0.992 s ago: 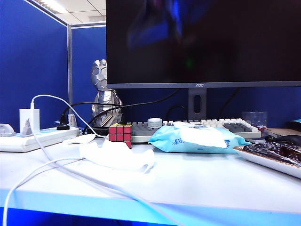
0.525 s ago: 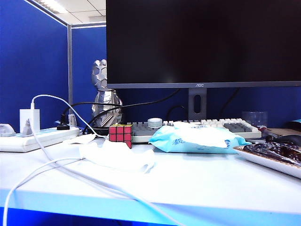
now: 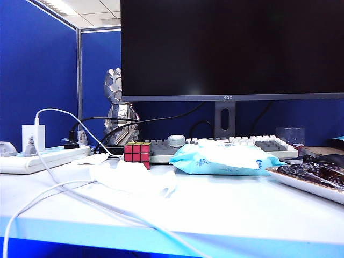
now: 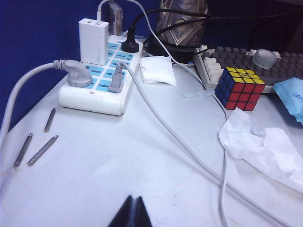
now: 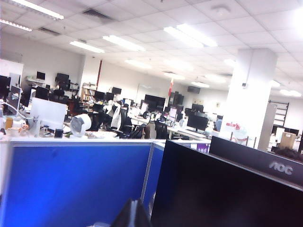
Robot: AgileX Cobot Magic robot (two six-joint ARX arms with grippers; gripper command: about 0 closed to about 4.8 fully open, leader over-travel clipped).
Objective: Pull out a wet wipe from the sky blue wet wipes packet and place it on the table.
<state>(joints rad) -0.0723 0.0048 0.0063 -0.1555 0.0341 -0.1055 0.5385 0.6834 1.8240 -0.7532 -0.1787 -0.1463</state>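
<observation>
Worktop (image 3: 242, 207): wide, white, light blue front edge. Sky blue wet wipes packet (image 3: 226, 158) lies flat near back edge, just before keyboard (image 3: 258, 144), white flap on top. Wet wipe (image 3: 134, 177) lies crumpled on worktop, toward left edge from packet, in front of Rubik's cube (image 3: 137, 152). My left pincer (image 4: 131, 215) hovers over bare worktop near power strip (image 4: 97, 75), tips together, holding nothing. My right pincer (image 5: 134, 213) raised high, facing over monitor (image 5: 227, 189), tips together, empty.
</observation>
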